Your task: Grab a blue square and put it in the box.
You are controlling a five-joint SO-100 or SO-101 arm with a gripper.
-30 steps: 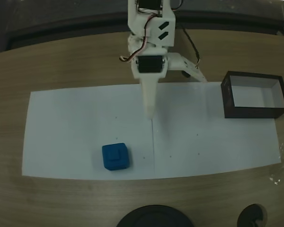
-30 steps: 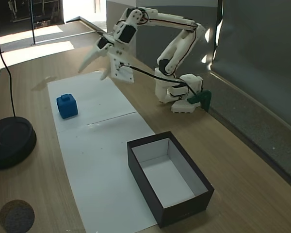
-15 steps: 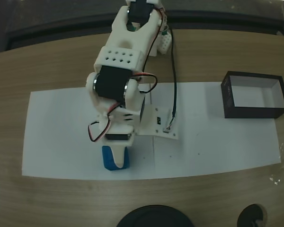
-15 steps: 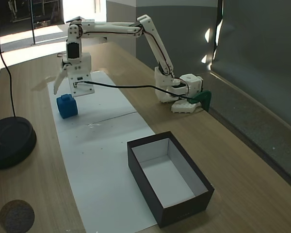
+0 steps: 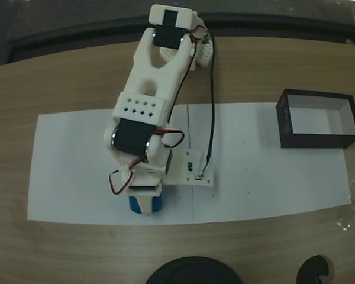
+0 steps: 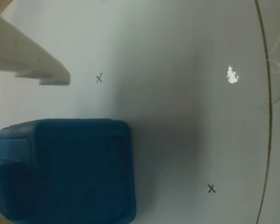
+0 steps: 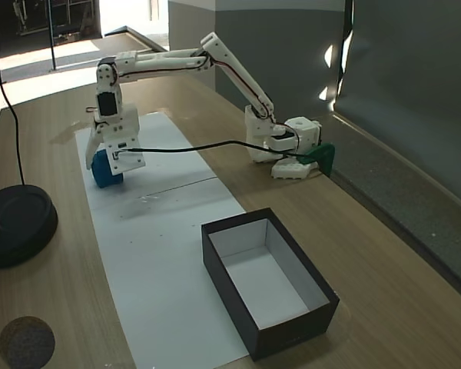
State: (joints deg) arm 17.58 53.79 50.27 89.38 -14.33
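Blue square (image 6: 65,170) on white paper (image 6: 177,93) between the fingers, gripper (image 7: 104,157) spread wide around it, not clamped.

You get dim, soft-focus close-ups from the wrist; sunlight glares at the worktop's (image 7: 54,69) far end.

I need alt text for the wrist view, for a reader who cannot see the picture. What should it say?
A blue square sits on white paper at the lower left, seen close from above. One pale finger of the gripper reaches in from the upper left, apart from the cube. Two small x marks and a white speck dot the paper.
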